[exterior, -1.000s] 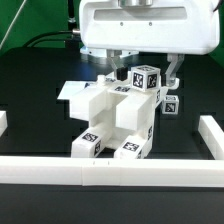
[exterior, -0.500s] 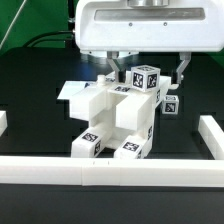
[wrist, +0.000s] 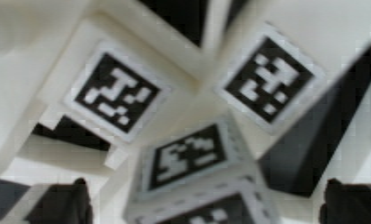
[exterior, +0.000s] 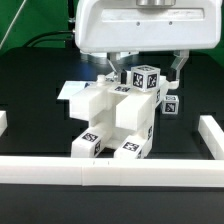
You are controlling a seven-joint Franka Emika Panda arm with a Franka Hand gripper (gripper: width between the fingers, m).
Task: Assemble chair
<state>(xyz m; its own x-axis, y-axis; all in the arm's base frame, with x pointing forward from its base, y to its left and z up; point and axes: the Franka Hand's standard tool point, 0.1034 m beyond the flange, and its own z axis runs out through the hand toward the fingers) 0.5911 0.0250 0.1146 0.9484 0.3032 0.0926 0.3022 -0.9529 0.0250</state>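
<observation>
The chair (exterior: 113,118) stands mid-table as one chunky white body with tagged blocks at its front feet. A tagged block (exterior: 143,78) forms its top at the back. My gripper (exterior: 148,70) hangs over that top block, open, with one finger on each side of it. In the wrist view the dark fingertips (wrist: 65,202) stand well apart with the tagged white part (wrist: 196,150) between them, and gaps show on both sides. A small tagged cube (exterior: 171,103) sits by the chair's side on the exterior view's right.
A flat white piece (exterior: 72,92) lies behind the chair on the exterior view's left. Low white border rails run along the front (exterior: 110,171) and the exterior view's right (exterior: 211,135). The robot hand's white housing (exterior: 145,25) fills the top.
The hand has moved slightly. The finger on the exterior view's right has shifted only as the hand turned. The chair has not moved.
</observation>
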